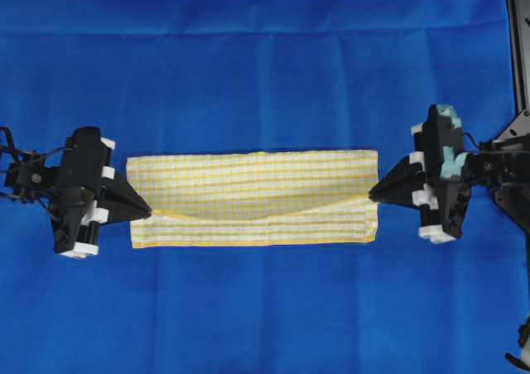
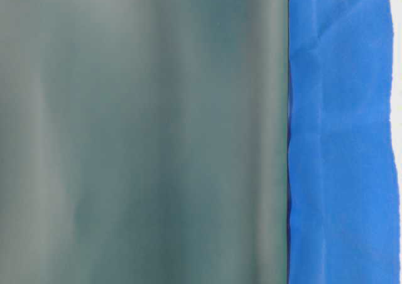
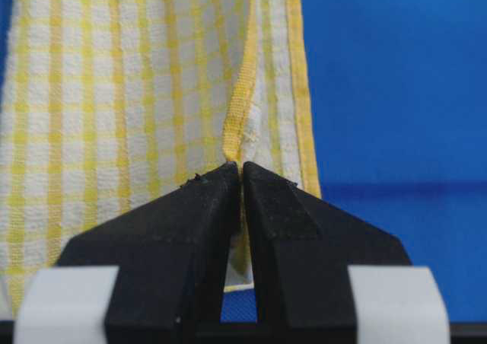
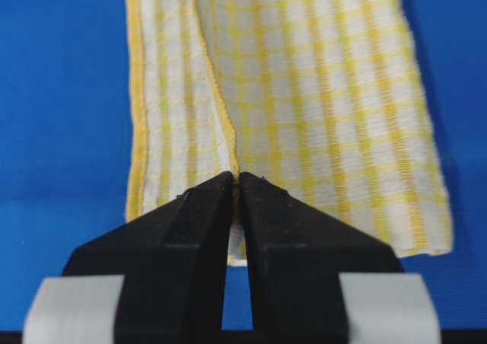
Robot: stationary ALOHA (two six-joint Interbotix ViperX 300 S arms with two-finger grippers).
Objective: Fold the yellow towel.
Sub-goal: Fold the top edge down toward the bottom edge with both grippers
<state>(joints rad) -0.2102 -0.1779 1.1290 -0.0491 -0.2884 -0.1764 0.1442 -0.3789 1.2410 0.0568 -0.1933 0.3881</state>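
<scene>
Blue cloth covers your desk (image 1: pixel 265 324), and the yellow towel (image 1: pixel 248 184) lies across its middle. Your left tool (image 1: pixel 149 212) and right tool (image 1: pixel 371 195) each pinch one end tight, and the top layer folds over a little unevenly.

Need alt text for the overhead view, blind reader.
A yellow towel, partly folded into a long strip, lies on a blue cloth. The left gripper and right gripper are each shut on the hem of its upper layer, at opposite ends.
</scene>
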